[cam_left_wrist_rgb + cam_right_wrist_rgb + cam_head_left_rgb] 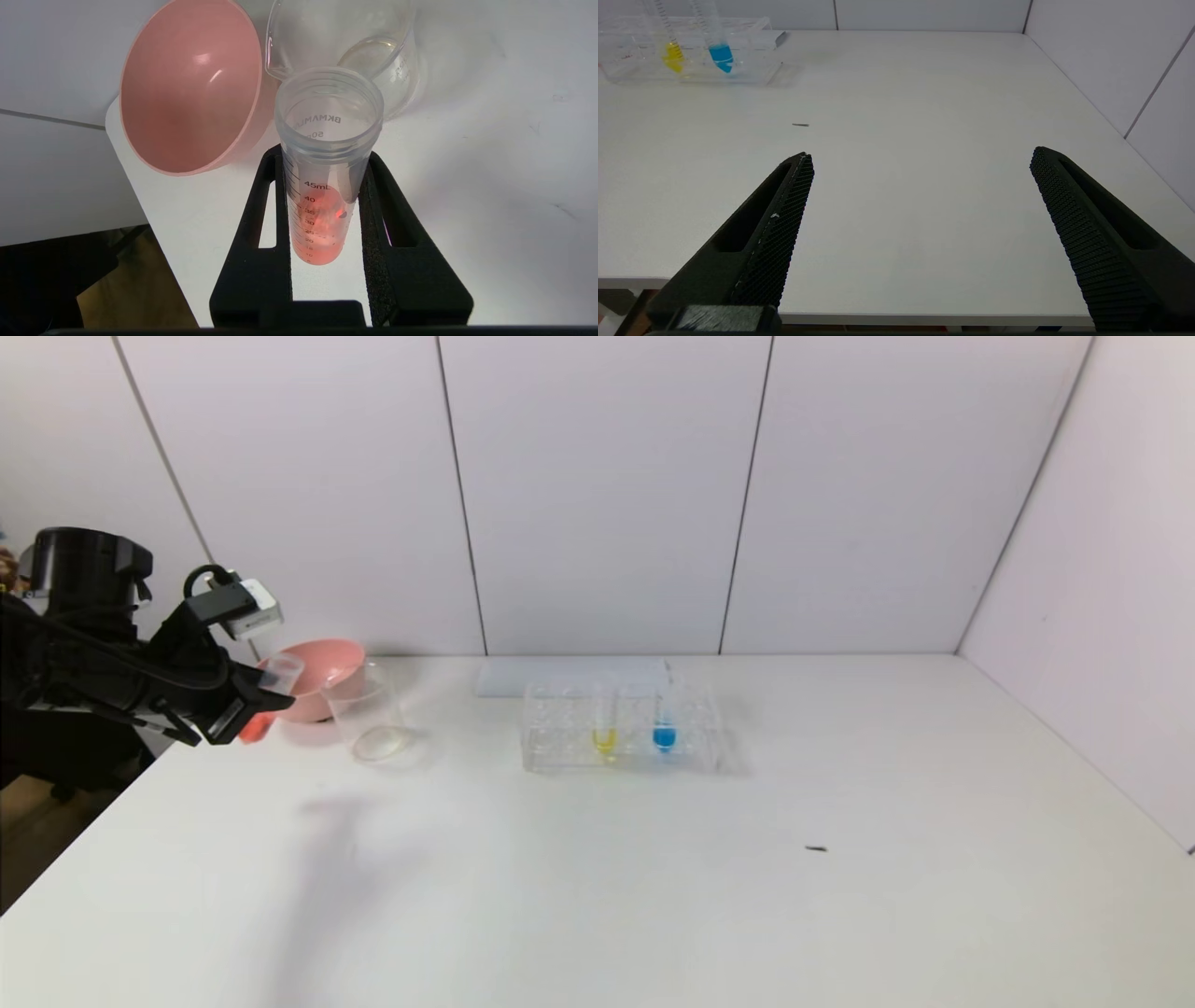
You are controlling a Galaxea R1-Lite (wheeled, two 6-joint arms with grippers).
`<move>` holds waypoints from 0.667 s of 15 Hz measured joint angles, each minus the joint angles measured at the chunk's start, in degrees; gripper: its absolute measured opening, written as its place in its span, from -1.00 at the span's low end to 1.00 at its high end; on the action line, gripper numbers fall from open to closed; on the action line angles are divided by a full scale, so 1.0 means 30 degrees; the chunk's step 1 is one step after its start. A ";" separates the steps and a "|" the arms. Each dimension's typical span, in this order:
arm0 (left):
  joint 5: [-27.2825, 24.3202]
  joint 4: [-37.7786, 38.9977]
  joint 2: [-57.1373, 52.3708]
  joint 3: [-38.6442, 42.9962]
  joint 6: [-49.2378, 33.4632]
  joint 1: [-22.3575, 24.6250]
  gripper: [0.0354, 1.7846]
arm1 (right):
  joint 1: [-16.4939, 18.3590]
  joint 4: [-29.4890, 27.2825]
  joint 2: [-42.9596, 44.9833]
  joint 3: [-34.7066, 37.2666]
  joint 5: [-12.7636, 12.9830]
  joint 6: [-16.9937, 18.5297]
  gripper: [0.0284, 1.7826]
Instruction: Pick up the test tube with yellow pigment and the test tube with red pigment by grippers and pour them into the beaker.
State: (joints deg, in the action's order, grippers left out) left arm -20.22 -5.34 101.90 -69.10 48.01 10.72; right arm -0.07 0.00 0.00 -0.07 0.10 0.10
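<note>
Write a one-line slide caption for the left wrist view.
Left end effector shut on the red tube, its mouth near the beaker and pink bowl.

A pink bowl [322, 674] sits at left; a clear rack [621, 728] holding 1 yellow and 1 blue tube [664, 733] stands centre.

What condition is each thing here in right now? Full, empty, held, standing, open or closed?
Left gripper: shut on the red test tube.
Red test tube: held, tilted, red liquid still inside.
Beaker: on the table, looks empty.
Pink bowl: beside the beaker, empty.
Yellow test tube: upright in the rack.
Blue test tube: upright in the rack.
Rack: standing, holds two tubes.
Right gripper: open, empty, at the table's near edge.
</note>
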 joint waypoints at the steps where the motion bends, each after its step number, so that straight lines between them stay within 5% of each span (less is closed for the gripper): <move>1: -0.0167 -0.0423 0.0073 -0.0240 0.0341 0.0000 -0.53 | 0.0000 0.0000 0.0000 0.0000 0.0000 0.0000 0.91; 10: -0.0232 -0.2373 0.0654 -0.1857 0.1938 0.0016 -0.53 | 0.0000 0.0000 0.0000 0.0000 0.0000 0.0000 0.91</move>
State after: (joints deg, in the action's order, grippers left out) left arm -20.92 -12.46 103.86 -74.67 53.82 10.76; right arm -0.07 0.00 0.00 -0.07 0.10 0.10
